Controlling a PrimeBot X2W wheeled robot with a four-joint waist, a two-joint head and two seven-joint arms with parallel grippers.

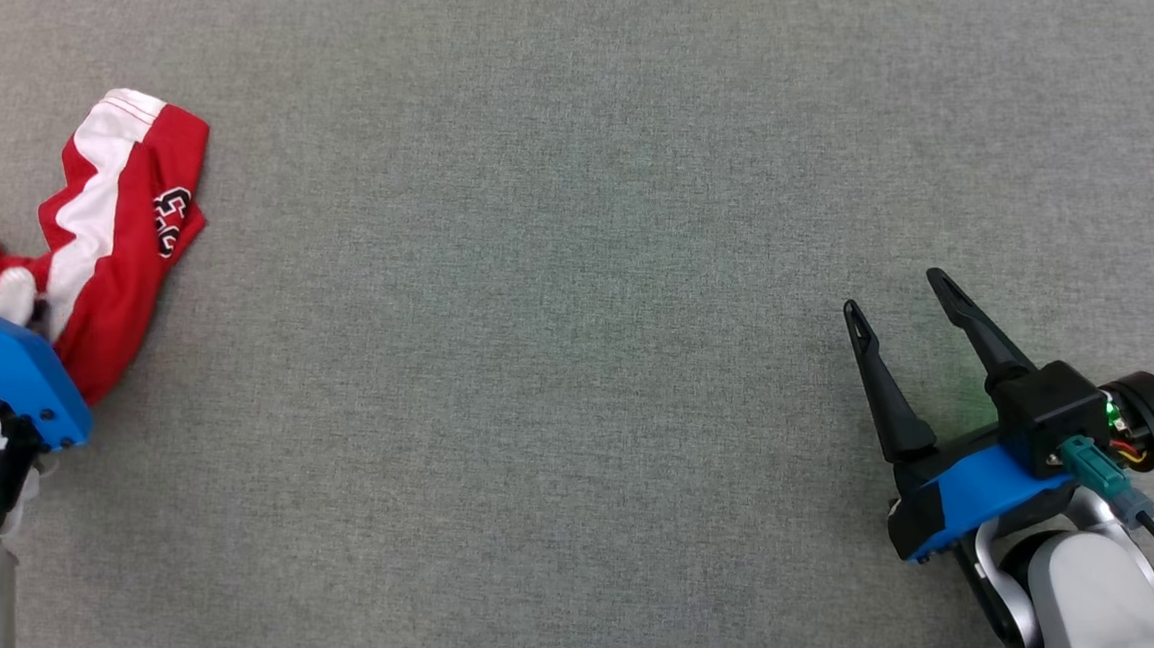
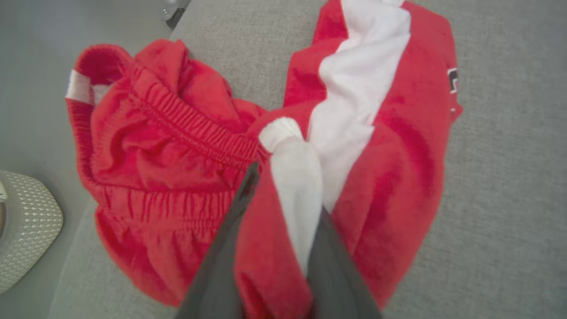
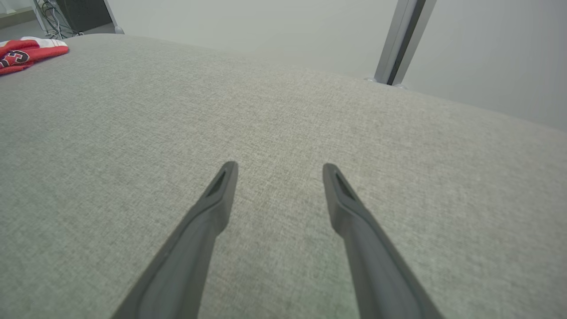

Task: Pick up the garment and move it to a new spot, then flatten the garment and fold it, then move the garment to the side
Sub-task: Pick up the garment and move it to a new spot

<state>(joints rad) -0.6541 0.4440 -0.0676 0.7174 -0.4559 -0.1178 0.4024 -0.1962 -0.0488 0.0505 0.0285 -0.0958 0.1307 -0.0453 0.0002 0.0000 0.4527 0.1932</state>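
A grey woven tabletop fills the scene, with a pale wall behind it in the right wrist view. The left gripper is at the table's left edge, its two dark fingers pinching a fold of the red and white shorts; the cloth bulges up between them and hides most of one finger. From that pinch the shorts spread out crumpled. The gathered elastic waistband bunches to one side and reaches past the table edge. A leg with a broad white stripe lies on the table on the other side, with a black-and-white number printed near its hem.

A pale, dimpled object sits below the table edge; I cannot tell what it is. The right gripper is well apart from the shorts, at the lower right of the head view. It hovers over bare table with its fingers spread and nothing between them. A metal post stands beyond the table's far edge.
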